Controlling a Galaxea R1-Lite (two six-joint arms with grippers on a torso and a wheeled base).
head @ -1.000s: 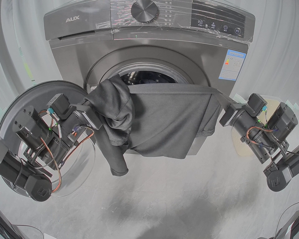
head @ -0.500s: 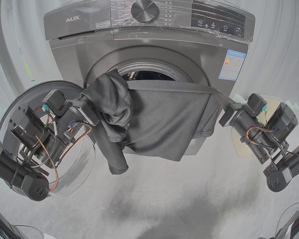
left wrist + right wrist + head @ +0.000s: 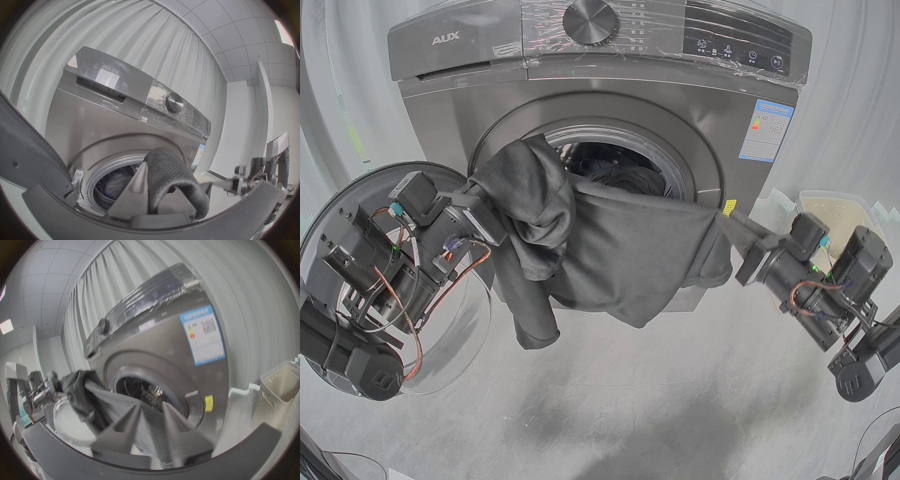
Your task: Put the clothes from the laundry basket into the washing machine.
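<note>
A dark grey garment (image 3: 637, 250) hangs stretched between my two grippers in front of the washing machine (image 3: 456, 119). My left gripper (image 3: 480, 192) is shut on its bunched left end, by the left rim of the drum opening (image 3: 619, 172). In the left wrist view the cloth (image 3: 168, 175) drapes over my fingers. My right gripper (image 3: 732, 226) is opening on the right end, below and right of the opening; in the right wrist view the fabric (image 3: 103, 399) runs out from between its fingers (image 3: 125, 424). More clothes lie inside the drum.
The round door (image 3: 362, 187) stands swung open to the left, behind my left arm. A beige laundry basket (image 3: 837, 212) sits on the floor to the right of the machine, behind my right arm. Grey floor lies open in front.
My right gripper has dropped lower and come slightly left, so the garment's top edge sank and slants, uncovering the drum opening. My left gripper shifted a little right with its end.
</note>
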